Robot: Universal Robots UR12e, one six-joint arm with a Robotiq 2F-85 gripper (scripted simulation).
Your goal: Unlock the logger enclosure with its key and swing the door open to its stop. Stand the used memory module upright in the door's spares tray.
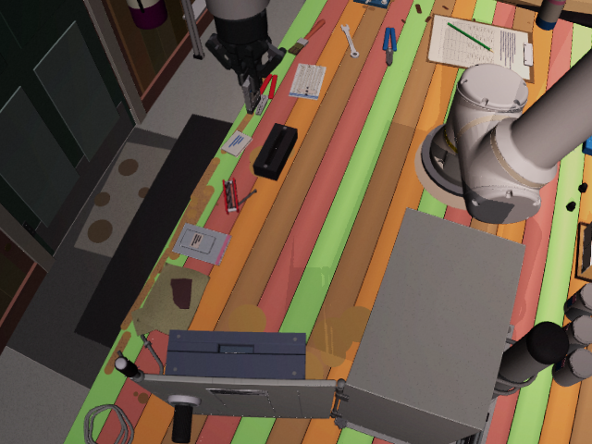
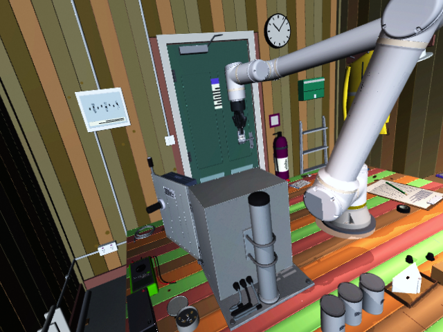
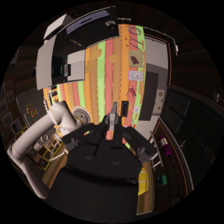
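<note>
The grey memory module (image 1: 252, 98) hangs upright in my closed gripper (image 1: 249, 95), high above the bench's left edge near the red-handled pliers (image 1: 268, 86). From the wrist camera the module (image 3: 113, 117) stands out between the fingers (image 3: 114, 123) and points at the bench below. The grey logger enclosure (image 1: 433, 320) stands at the near end of the bench. Its door (image 1: 239, 394) is swung wide open to the left, and the dark blue spares tray (image 1: 236, 354) sits on the door's inner face. A black key handle (image 1: 182, 420) sticks out of the door's outer side.
The bench's left edge drops to a floor with a black mat (image 1: 158, 224). A black slotted box (image 1: 276, 151), a red clip (image 1: 231, 195), cards, a wrench (image 1: 350, 40) and a clipboard (image 1: 480, 44) lie on the striped bench. The arm's base (image 1: 483, 157) stands behind the enclosure.
</note>
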